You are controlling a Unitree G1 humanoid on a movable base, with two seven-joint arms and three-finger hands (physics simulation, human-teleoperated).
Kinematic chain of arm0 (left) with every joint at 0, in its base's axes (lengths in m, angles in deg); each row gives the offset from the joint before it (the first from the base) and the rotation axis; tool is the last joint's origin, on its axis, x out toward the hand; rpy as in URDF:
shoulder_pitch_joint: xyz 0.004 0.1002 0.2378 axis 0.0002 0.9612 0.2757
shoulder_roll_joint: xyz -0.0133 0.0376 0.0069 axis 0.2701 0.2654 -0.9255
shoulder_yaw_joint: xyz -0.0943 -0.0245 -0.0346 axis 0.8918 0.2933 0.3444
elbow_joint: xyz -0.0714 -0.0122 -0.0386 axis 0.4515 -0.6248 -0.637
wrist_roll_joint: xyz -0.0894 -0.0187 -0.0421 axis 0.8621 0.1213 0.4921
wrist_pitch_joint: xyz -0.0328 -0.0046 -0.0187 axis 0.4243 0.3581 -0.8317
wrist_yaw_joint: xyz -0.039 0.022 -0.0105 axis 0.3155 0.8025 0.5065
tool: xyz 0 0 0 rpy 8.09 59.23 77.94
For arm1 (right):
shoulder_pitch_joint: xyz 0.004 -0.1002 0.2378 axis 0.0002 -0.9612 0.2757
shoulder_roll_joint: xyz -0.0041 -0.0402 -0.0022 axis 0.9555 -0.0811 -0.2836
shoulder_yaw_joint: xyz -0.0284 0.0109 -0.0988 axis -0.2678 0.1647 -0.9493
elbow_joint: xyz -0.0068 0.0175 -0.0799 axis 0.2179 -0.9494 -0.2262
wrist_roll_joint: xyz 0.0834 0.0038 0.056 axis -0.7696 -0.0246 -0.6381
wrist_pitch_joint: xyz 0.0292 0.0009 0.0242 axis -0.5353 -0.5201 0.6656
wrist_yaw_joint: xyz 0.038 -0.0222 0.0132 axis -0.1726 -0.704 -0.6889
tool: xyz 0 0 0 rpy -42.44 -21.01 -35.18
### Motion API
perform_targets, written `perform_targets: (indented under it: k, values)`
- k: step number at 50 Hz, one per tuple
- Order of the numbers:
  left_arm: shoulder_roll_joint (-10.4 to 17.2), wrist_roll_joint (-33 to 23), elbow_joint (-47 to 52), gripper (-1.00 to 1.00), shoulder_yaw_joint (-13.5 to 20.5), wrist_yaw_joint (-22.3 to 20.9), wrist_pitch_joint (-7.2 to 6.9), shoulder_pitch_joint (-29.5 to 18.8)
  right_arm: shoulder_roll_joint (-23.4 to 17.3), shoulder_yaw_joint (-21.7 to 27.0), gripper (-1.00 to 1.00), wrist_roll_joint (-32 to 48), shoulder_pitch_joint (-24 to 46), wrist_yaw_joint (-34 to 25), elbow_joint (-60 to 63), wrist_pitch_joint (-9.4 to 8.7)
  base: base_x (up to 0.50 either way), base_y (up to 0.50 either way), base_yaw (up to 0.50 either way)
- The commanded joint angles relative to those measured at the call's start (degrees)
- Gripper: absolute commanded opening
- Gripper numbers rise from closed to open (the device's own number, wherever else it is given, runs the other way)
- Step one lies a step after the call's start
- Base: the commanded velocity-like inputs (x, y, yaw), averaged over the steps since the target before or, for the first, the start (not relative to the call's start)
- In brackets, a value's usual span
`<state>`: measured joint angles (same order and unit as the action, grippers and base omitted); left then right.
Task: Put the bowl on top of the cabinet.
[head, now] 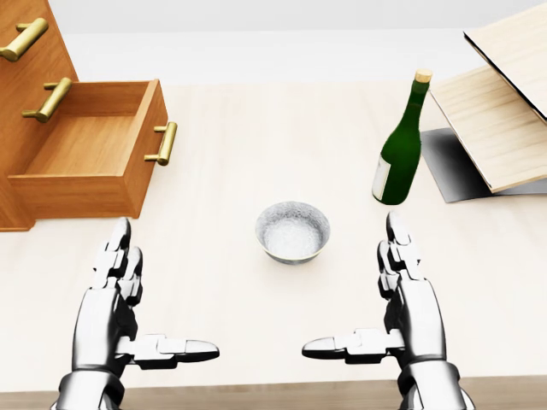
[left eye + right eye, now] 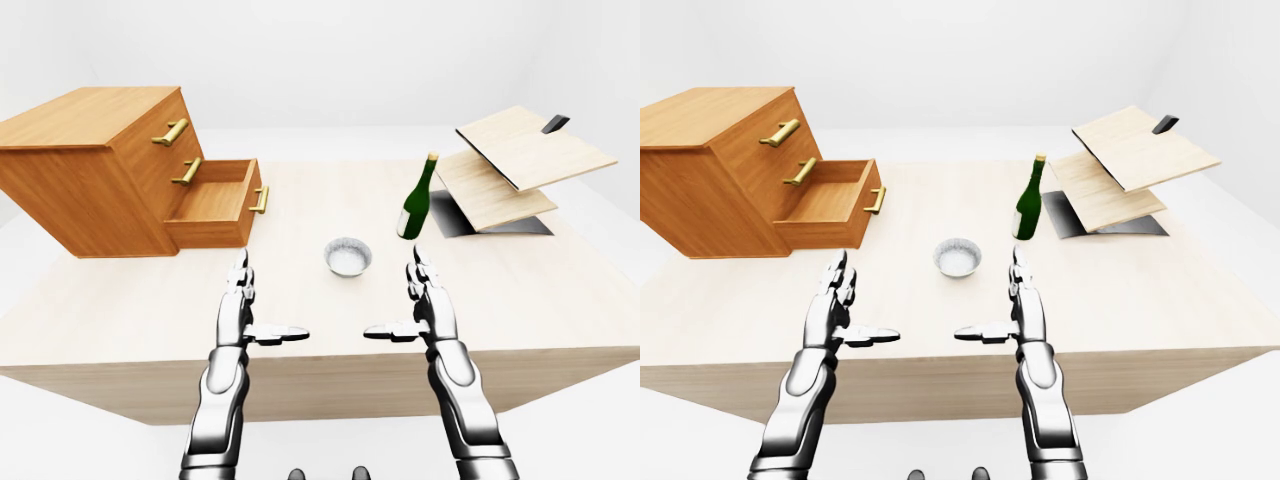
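A pale wooden counter (image 2: pixel 120 300) fills most of each view and carries everything else. The cabinet (image 2: pixel 90 170) stands at its upper left in the left-eye view, a wooden chest with brass handles; its two upper drawers are closed and its bottom drawer (image 1: pixel 85 158) is pulled out, open toward the middle of the counter and showing a bare wooden floor. At the upper right are two light wooden boards (image 2: pixel 520 160), one tilted above the other over a dark flat base; a small dark piece sits at the upper board's far edge, too small to tell what it is. A green bottle (image 1: pixel 400 154) with a tan cork and a pale label stands upright just left of the boards, well apart from the cabinet. The left hand (image 1: pixel 115 299) and right hand (image 1: pixel 410 295) hover over the near part of the counter, low in the head view, both released: fingers (image 1: pixel 120 243) straight and pointing up the view, thumbs stretched inward toward each other, holding nothing. The bowl (image 1: pixel 292 231), small, grey and speckled, sits upright on the counter between the two hands and slightly above them in the head view, touching neither, below and left of the bottle and right of the open drawer. The cabinet's top is flat and bare wood.
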<state>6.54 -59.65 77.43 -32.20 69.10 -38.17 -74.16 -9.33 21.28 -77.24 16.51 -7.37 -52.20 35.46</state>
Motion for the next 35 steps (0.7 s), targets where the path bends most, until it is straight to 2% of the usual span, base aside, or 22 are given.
perform_targets:
  k: [1, 2, 3, 5, 8, 13, 16, 21, 33, 35]
  values:
    - [0.59, 0.32, 2.22, 1.0, 1.15, -1.14, 0.46, 0.97, -0.12, 1.13, 1.0, -2.18, -2.02, -2.94, 6.25, -2.13, 0.0, 0.0, 0.0]
    - [0.59, 0.17, 2.49, 1.0, 1.13, -1.11, 0.62, 1.18, -0.13, 1.09, 1.0, -2.33, -2.05, -2.97, 6.37, -2.15, 0.0, 0.0, 0.0]
    - [0.57, 0.72, 5.29, 1.0, 1.17, -1.37, -1.41, 1.85, -0.4, 0.59, 1.0, -0.8, -2.43, -2.35, 7.91, -3.36, 0.0, 0.0, 0.0]
    - [0.54, 0.84, 8.24, 1.0, 1.19, -1.51, -2.89, 2.71, -0.28, 0.4, 1.0, -0.54, -2.89, -2.32, 9.74, -4.33, 0.0, 0.0, 0.0]
    - [0.49, 1.85, 12.49, 1.0, 1.3, -2.35, -5.03, 4.0, -0.34, 0.33, 1.0, 0.46, -3.57, -1.96, 11.86, -4.33, 0.0, 0.0, 0.0]
    - [0.64, 4.77, 25.37, 1.0, 2.98, -3.4, -5.03, 6.34, -0.11, -0.75, 1.0, 2.29, -5.81, -1.42, 21.04, -4.33, 0.0, 0.0, 0.0]
    - [0.43, 3.72, 27.47, 1.0, 3.42, -3.09, -5.03, 6.78, 0.32, -1.16, 1.0, 2.61, -6.54, -1.25, 25.61, -4.33, 0.0, 0.0, 0.0]
    - [0.23, 5.41, 32.48, 1.0, 4.5, -3.89, -5.03, 7.58, 0.14, -1.98, 1.0, 4.45, -7.88, -0.84, 31.08, -4.33, 0.0, 0.0, 0.0]
    - [1.11, 11.83, 38.47, 1.0, 11.09, -2.88, -5.03, 3.78, -0.06, -2.96, 1.0, 6.52, -9.93, -1.54, 41.04, -4.33, 0.0, 0.0, 0.0]
    - [1.58, 12.61, 38.97, 1.0, 12.12, -2.36, -5.03, 3.02, -0.17, -1.6, 1.0, 6.16, -10.87, -2.17, 44.49, -4.33, 0.0, 0.0, 0.0]
